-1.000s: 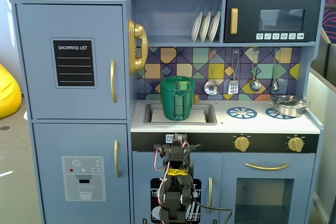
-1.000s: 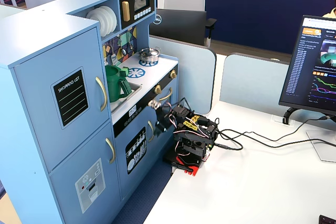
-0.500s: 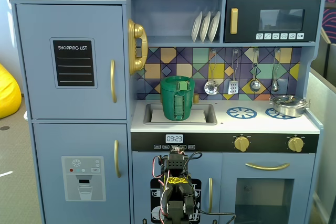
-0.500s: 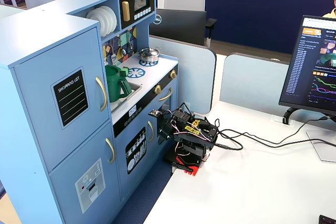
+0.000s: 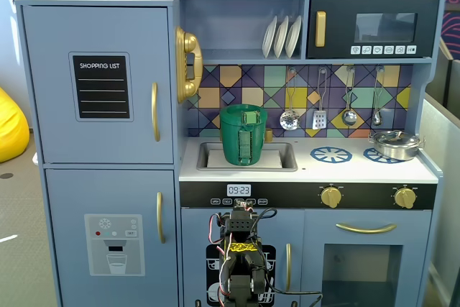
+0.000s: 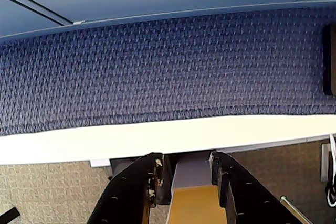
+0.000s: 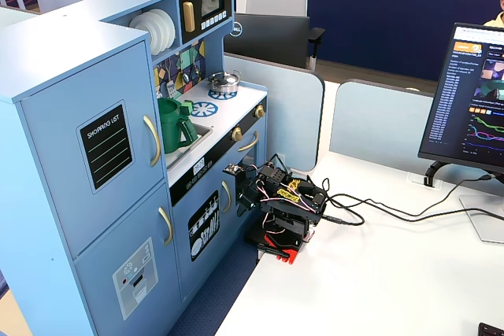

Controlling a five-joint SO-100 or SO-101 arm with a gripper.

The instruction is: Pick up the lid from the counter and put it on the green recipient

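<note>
We see the lid [image 5: 244, 110] already atop the green recipient [image 5: 243, 140] in the sink; our claw [image 6: 184, 174] hangs open and empty, folded low, so nothing seems left.

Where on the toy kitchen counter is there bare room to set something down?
Free: the white strip along the counter front, between sink and knobs. The near burner ring is also clear. Crowded: the green pot fills the sink; the steel pot covers the right burner.
</note>
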